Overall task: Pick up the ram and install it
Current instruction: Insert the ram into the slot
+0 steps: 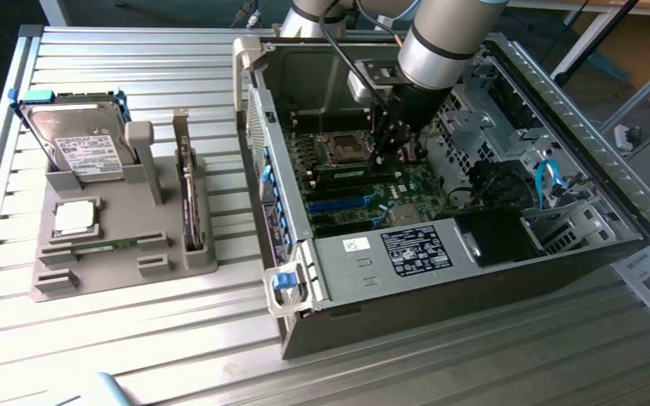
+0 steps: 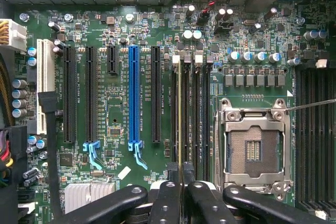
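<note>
Deep inside the computer case (image 1: pixel 415 326), the gripper (image 2: pixel 180 177) clamps the ram (image 2: pixel 180 108).

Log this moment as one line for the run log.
step: install | gripper: shut on ram | place: in line with memory slots, beside CPU socket | seated: cannot tell

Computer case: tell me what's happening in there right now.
The robot arm reaches into the open computer case. Its gripper is shut on the ram, which is held edge-on and lined up along one of the memory slots beside the empty processor socket. Whether the stick is pressed home cannot be told. The hard drive stands in the grey holder outside the case.
</note>
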